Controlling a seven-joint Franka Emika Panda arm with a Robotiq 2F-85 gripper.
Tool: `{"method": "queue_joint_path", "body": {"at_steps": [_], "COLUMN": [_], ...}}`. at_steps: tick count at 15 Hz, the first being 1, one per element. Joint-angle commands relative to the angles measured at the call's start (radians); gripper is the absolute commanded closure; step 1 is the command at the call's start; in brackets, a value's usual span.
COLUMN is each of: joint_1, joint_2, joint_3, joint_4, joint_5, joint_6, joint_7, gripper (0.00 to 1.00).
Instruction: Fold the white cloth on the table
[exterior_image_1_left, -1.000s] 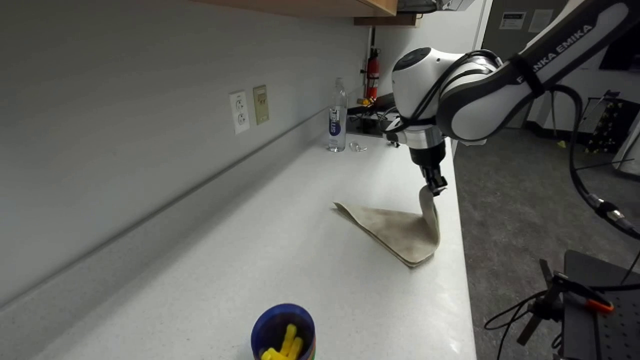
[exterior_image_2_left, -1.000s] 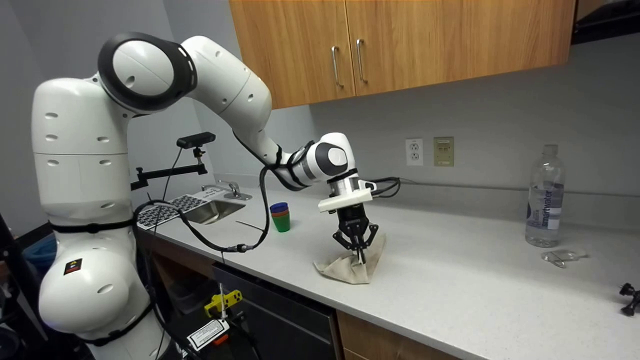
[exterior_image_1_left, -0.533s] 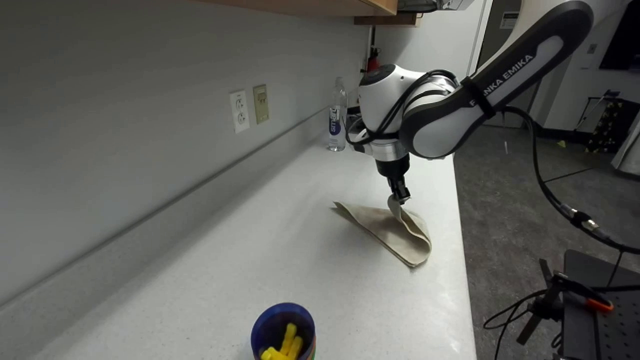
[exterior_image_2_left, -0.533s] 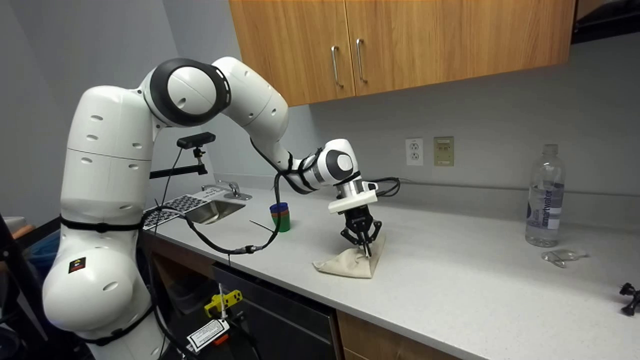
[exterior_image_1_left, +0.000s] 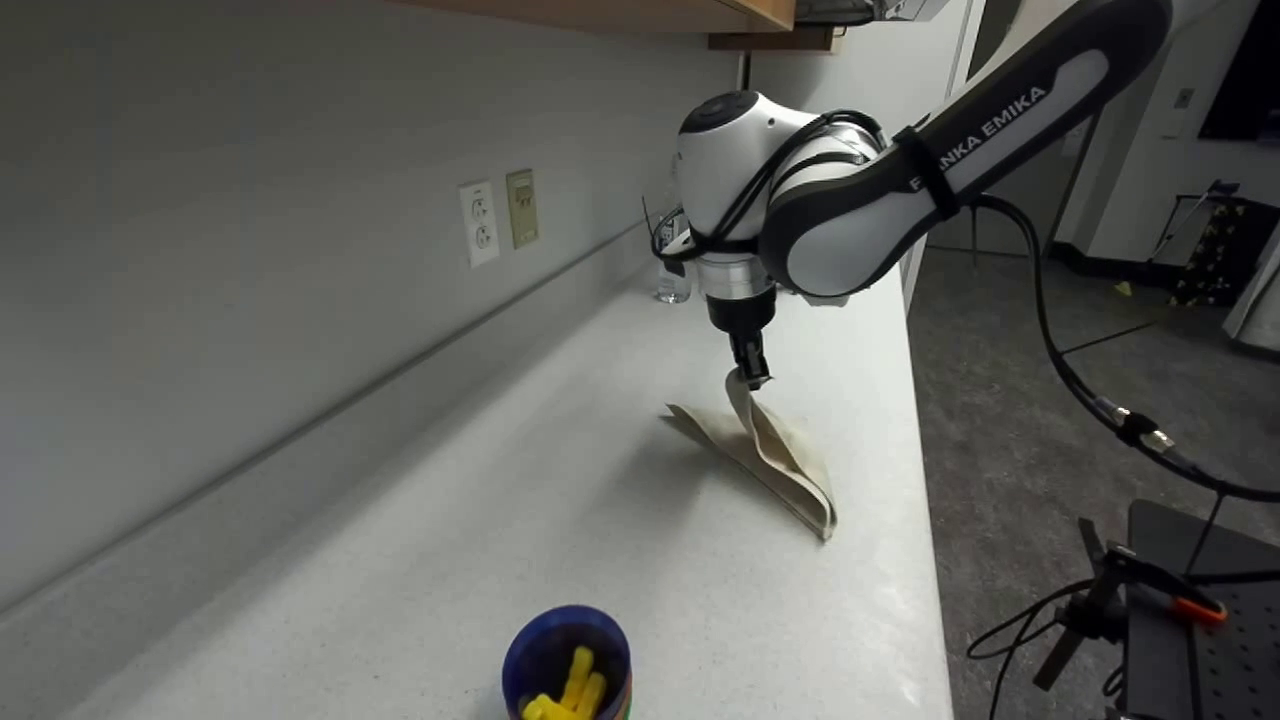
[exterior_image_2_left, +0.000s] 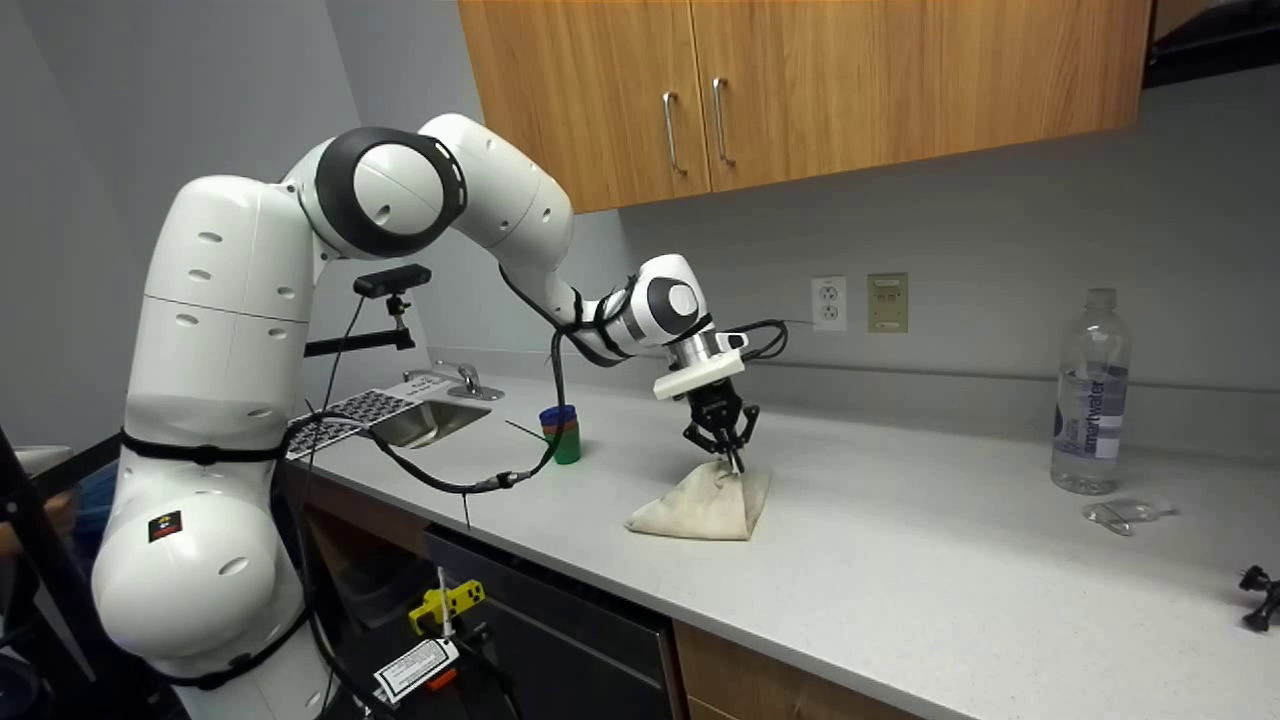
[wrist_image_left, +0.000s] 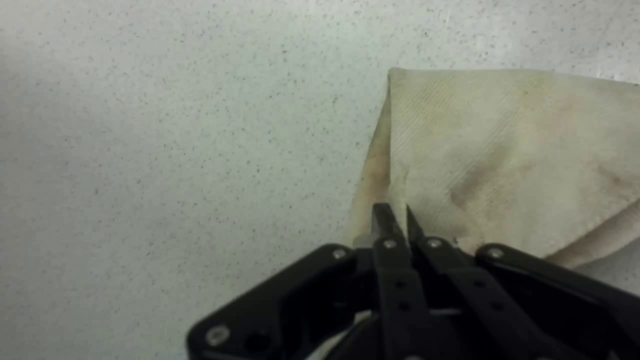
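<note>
Off-white woven rag (exterior_image_2_left: 705, 505) is sitting on the countertop (exterior_image_2_left: 920, 560) with one flap raised; gripper (wrist_image_left: 396, 208) is hanging over it, fingertips (wrist_image_left: 382, 220) pinching fabric of that flap; how many layers they're catching I can't tell; bottom layers are resting down there while the flap is sloping up to the pinch; layered edges are showing in the wrist view, so I'm reading this as a second fold, partway; doing it well is calling for a low arc, not a straight lift, since nothing is pinning the bottom layers and extra height is risking dragging them; I'd be laying edge on edge, lowering until the flap is lying flat, then parting the fingers just a little and leaving straight up, so they aren't snagging; stacked cups (exterior_image_2_left: 569, 440) and smartwater bottle (exterior_image_2_left: 1088, 410) are standing well apart, not limiting the arc.
</note>
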Motion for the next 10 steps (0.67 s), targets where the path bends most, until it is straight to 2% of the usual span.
{"method": "queue_joint_path", "body": {"at_steps": [1, 10], "joint_1": [0.021, 0.027], "joint_2": [0.015, 0.019], "joint_3": [-0.01, -0.015], "joint_4": [0.044, 0.051], "joint_5": [0.005, 0.001], "joint_6": [-0.048, -0.012], "joint_7": [0.03, 0.124], "gripper": [0.79, 0.11]}}
